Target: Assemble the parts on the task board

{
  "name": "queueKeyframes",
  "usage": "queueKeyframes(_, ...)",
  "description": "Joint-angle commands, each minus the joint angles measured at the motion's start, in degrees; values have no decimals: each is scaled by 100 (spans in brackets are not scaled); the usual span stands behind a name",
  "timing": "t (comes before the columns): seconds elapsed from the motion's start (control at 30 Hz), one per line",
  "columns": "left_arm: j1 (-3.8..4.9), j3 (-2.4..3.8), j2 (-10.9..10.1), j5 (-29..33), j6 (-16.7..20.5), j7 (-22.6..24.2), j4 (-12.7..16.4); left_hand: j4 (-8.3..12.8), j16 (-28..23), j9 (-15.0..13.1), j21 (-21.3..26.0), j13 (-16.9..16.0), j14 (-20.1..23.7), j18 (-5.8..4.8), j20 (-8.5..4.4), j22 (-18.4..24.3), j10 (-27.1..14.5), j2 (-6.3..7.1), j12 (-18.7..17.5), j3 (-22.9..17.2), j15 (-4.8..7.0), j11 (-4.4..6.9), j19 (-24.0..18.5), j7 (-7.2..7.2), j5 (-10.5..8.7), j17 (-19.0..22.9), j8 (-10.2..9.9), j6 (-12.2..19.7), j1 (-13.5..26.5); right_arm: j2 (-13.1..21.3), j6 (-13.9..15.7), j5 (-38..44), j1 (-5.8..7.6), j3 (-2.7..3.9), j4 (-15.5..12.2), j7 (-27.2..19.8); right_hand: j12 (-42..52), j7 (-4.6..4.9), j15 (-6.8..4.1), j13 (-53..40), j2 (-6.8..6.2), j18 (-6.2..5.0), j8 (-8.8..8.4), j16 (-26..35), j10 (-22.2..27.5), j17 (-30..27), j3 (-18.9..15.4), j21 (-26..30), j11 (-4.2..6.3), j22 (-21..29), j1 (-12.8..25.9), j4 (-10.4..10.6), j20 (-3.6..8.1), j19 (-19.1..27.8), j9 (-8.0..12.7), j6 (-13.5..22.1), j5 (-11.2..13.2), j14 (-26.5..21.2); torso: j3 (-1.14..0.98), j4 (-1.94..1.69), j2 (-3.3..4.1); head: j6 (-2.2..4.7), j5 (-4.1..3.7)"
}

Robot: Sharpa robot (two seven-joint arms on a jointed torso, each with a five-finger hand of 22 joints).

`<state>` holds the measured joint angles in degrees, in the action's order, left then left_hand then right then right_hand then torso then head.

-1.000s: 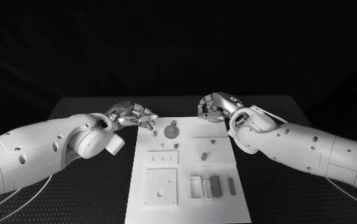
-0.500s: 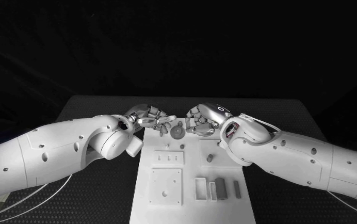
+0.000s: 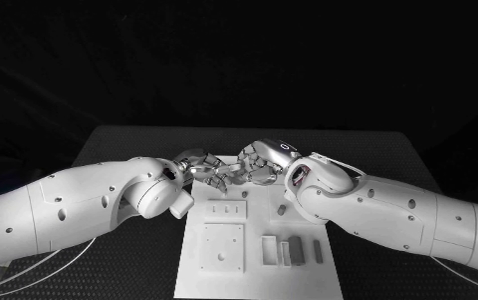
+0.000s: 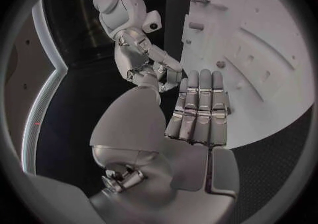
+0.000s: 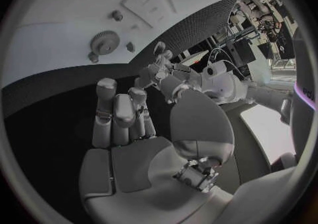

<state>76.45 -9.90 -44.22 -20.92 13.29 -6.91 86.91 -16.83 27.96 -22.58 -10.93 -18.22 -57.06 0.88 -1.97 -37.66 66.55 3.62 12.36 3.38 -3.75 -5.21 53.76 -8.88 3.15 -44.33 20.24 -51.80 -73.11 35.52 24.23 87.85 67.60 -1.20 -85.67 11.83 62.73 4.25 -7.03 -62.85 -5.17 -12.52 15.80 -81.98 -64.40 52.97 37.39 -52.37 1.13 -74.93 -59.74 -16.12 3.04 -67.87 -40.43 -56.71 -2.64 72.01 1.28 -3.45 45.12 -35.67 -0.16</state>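
Note:
The white task board (image 3: 254,272) lies lengthwise in the middle of the table. My left hand (image 3: 204,169) and right hand (image 3: 261,162) meet fingertip to fingertip above its far end. A grey gear (image 5: 101,41) lies flat on the board (image 5: 60,6), with small pegs (image 5: 117,15) near it, and nothing grips it. In the left wrist view the left hand's fingers (image 4: 199,106) are stretched out side by side and hold nothing. The right hand's fingers (image 5: 119,112) are loosely bent and also hold nothing. A short peg (image 3: 281,210) stands mid-board.
Two white square plates (image 3: 225,210) (image 3: 221,248) sit on the board's left half. Dark block parts (image 3: 292,248) (image 3: 317,248) stand beside a white bracket (image 3: 269,250) near the front. Black table (image 3: 119,144) surrounds the board.
Both hands have moved inward from the board's far corners until they almost touch above the gear, which they now cover in the head view. The view itself has also shifted.

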Motion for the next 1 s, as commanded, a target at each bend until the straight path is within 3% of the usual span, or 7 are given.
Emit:
queueKeyframes(0.03, 2, 1, 10, -69, -165, -177, 20, 4, 30, 1, -21, -19, -28, -28, -8, -10, 27, -52, 41, 13, 20, 20, 55, 10, -35, -13, 17, -39, 2, -30, -77, 95, -4, 0, -21, 4, 4, 95, -16, -8, -22, -248, 16, 1, -24, -4, 6, -21, 2, -113, 36, 25, -36, -4, -7, -136, -25, 6, -8, 5, 4, -17, 2)
queueKeyframes(0.43, 2, 1, 13, 17, -120, -126, 7, 8, 61, -2, -32, -92, -65, -29, -31, -33, 66, -150, 52, 32, 44, 43, 95, 31, -35, -32, 28, -89, -81, -75, -192, 92, -5, -4, 6, -2, 3, 94, -17, -9, -34, -248, 12, 1, -26, -7, 2, -24, 3, -112, 54, 32, -36, -7, -7, -142, -25, 6, -8, 10, -1, -30, -4)
queueKeyframes(0.7, 2, 1, 13, 18, -120, -122, 5, 10, 73, -3, -35, -131, -79, -32, -41, -46, 81, -203, 53, 53, 53, 52, 112, 40, -36, -40, 31, -112, -158, -111, -219, 80, -21, -64, 17, -8, 3, 92, -18, -9, -30, -248, 11, 2, -27, -7, 2, -25, 5, -111, 63, 39, -36, -7, -8, -149, -25, 6, -5, 3, -2, -38, 1)
queueKeyframes(1.0, 2, 1, 41, 0, -141, -130, 29, 17, 88, -5, -36, -194, -100, -37, -56, -66, 104, -300, 49, 92, 68, 66, 134, 56, -35, -51, 36, -149, -346, -165, -187, 74, -23, -74, 8, -21, 3, 91, -19, -9, -25, -248, 10, 1, -28, -7, 4, -25, 6, -111, 67, 43, -36, -7, -9, -153, -25, 7, -5, 4, -2, -44, -4)
